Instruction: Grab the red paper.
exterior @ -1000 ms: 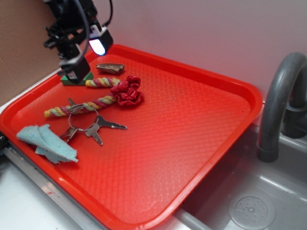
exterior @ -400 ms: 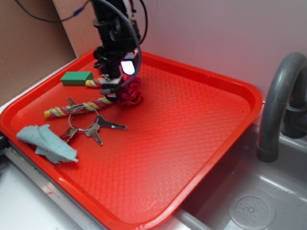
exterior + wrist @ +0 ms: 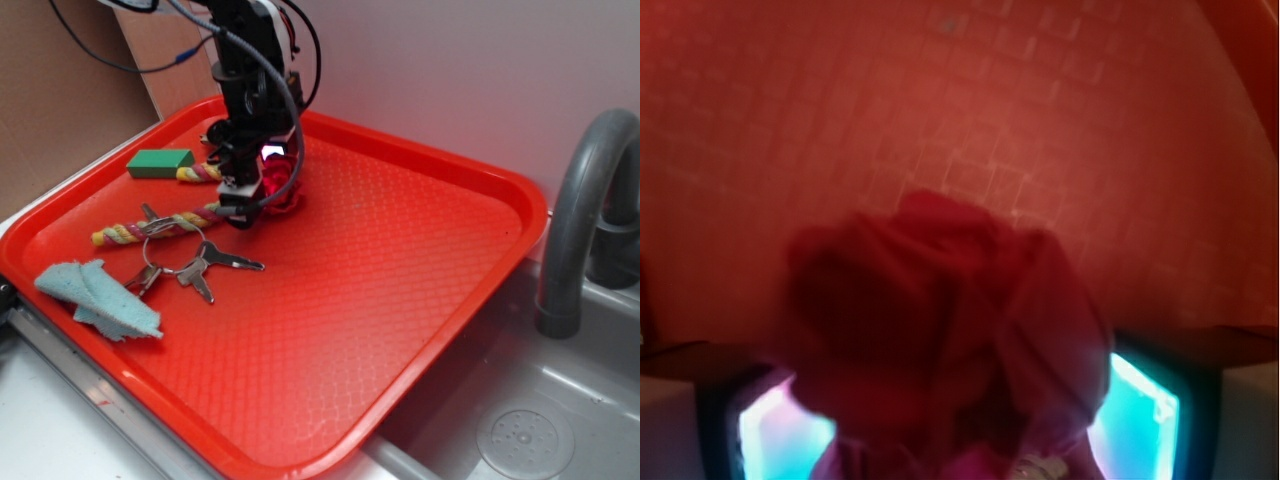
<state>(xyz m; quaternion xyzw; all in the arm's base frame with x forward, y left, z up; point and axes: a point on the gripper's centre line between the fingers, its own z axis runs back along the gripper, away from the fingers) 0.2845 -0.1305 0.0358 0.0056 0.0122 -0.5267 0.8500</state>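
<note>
The red paper [image 3: 284, 186] is a dark-red ruffled wad lying on the bright-red tray [image 3: 400, 300], towards its back left. My gripper [image 3: 262, 197] has come down on it from above and partly covers it in the exterior view. Up close in the wrist view, the red paper [image 3: 940, 320] fills the gap between my gripper's [image 3: 952, 425] two lit fingers [image 3: 1140, 410]. Those fingers stand wide apart, one on each side of the wad, at or near its edges. The gripper is open around the paper.
A green block [image 3: 160, 162] lies at the tray's back left. A striped rope [image 3: 150, 227], a ring of keys [image 3: 195, 268] and a pale-blue cloth scrap [image 3: 98, 296] lie left of and in front of the gripper. A grey faucet [image 3: 580, 220] and a sink [image 3: 525, 440] are to the right.
The gripper moved right from above the green block to over the red paper, then dropped lower so its fingers straddle the wad.
</note>
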